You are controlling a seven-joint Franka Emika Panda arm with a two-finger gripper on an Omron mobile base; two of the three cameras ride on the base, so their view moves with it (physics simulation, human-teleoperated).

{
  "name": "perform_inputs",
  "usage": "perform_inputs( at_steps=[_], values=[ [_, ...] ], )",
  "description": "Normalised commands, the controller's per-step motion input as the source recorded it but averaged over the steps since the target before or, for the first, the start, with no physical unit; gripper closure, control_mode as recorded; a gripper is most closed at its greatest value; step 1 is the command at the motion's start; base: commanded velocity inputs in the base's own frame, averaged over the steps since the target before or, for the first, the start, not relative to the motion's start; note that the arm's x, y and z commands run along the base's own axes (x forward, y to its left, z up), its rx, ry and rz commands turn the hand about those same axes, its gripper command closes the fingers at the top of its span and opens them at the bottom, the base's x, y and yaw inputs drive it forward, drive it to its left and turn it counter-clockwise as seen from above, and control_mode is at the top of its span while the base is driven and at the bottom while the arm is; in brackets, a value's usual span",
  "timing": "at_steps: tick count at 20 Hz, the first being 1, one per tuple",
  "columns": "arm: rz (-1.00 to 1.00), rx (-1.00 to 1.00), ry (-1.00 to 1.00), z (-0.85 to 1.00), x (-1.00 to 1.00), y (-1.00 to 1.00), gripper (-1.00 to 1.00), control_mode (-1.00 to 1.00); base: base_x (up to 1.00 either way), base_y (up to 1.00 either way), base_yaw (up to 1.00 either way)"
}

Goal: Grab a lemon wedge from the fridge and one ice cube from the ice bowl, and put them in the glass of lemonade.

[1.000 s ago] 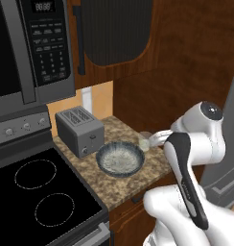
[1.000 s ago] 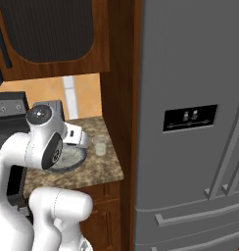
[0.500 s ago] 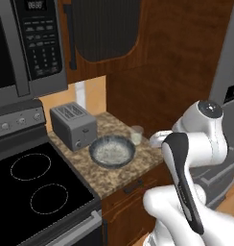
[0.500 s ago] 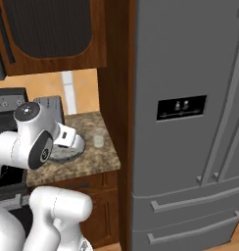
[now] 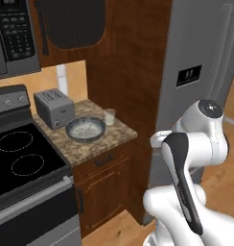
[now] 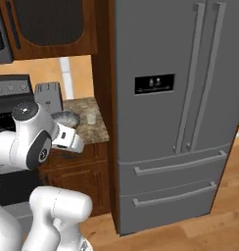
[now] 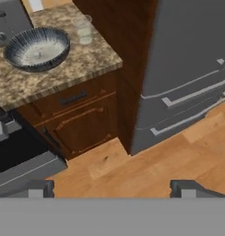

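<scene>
- End effector (image 7: 112, 189): jaws spread wide, nothing held; seen in the hand view pointed down at the wood floor (image 7: 133, 161) in front of the fridge's bottom drawers.
- Fridge (image 6: 180, 98): doors shut, so the lemon wedge is presumably inside and cannot be seen. Long vertical handles (image 6: 190, 83) run up the centre seam, above the two drawers and right of the black dispenser panel (image 6: 154, 84).
- Key relation: the fridge door front lies ahead of and above the end effector; handles run vertical, so the open jaws would likely need to straddle one horizontally.
- Ice bowl (image 5: 85, 129) sits on the granite counter (image 5: 90, 144), left of the fridge across a brown cabinet side panel; glass of lemonade (image 5: 110, 116) just beside the bowl on its fridge side, apart from it.
- Toaster (image 5: 53, 107) stands on the far side of the bowl from the fridge; stove (image 5: 23, 158) beyond that.
- Nothing is seen blocking the fridge front; the door must be opened first.
</scene>
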Motion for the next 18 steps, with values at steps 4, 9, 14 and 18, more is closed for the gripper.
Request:
perform_inputs(
  at_steps=[4, 9, 14, 18],
  values=[
    [0.0, 0.0, 0.0, 0.0, 0.0, 0.0, -1.0, 1.0, -0.07, -0.92, 0.04],
    [0.0, 0.0, 0.0, 0.0, 0.0, 0.0, -1.0, 1.0, -0.01, -0.97, 0.07],
    [0.0, 0.0, 0.0, 0.0, 0.0, 0.0, -1.0, 1.0, 0.11, -0.87, 0.12],
    [0.0, 0.0, 0.0, 0.0, 0.0, 0.0, -1.0, 1.0, 0.17, -0.94, 0.23]
  ],
)
